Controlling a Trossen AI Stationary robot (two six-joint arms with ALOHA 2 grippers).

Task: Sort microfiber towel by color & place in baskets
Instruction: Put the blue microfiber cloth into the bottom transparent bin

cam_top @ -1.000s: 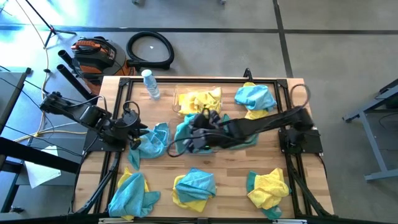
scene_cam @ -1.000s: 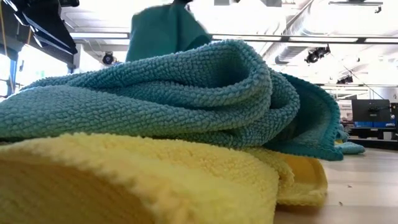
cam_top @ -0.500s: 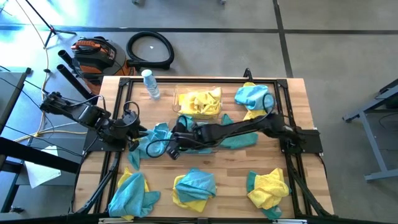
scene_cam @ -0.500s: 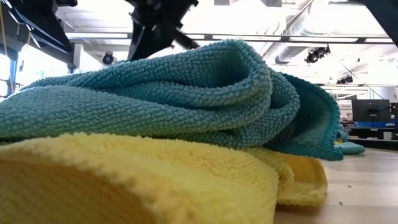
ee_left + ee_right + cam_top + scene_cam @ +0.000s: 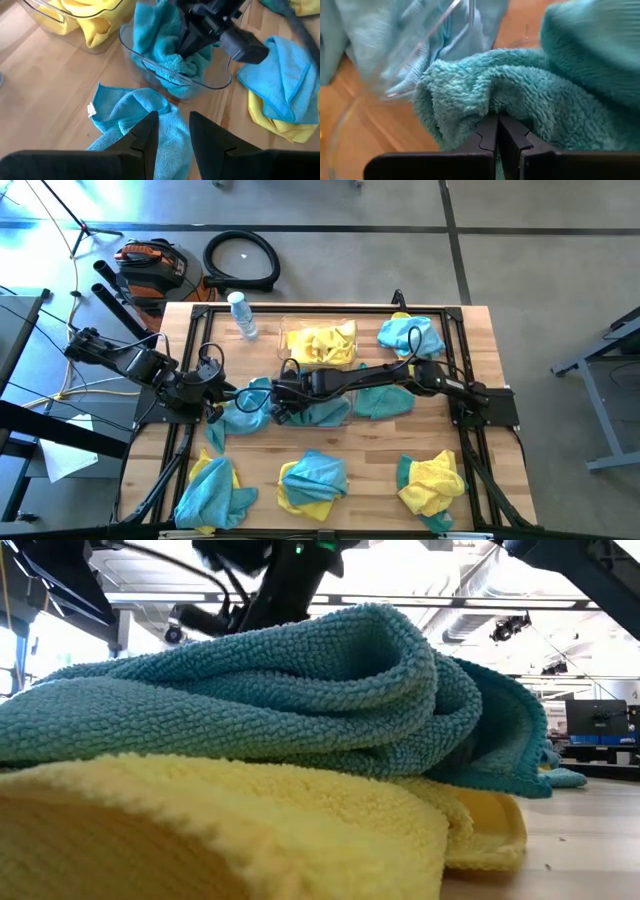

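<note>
A clear basket (image 5: 220,84) at the table's middle holds teal towels (image 5: 165,35). My right gripper (image 5: 497,132) reaches down into it, shut on a teal towel (image 5: 485,85). Behind it a second clear basket (image 5: 287,330) holds yellow towels (image 5: 322,345). Another teal towel (image 5: 142,112) lies flat on the table to the left of the teal basket. My left gripper (image 5: 174,132) hovers open just above and short of it, holding nothing. My right gripper pinches a bunched fold of the teal towel (image 5: 492,107) between its two fingers, coming from above and slanting down from the table's right. The towel rests inside the clear basket, slack and piled around the fingertips.
Mixed teal-and-yellow piles lie along the near edge (image 5: 210,490) (image 5: 312,480) (image 5: 432,485) and at the far right (image 5: 410,335). One teal towel (image 5: 385,402) lies to the right of the teal basket. A water bottle (image 5: 241,315) stands far left. The low view is filled by a near pile (image 5: 300,690).
My right gripper has gone down and toward the table's left, tipping more steeply downward, with the teal towel still in its shut fingers. The towel, which hung in the air, now sits bunched inside the clear basket.
</note>
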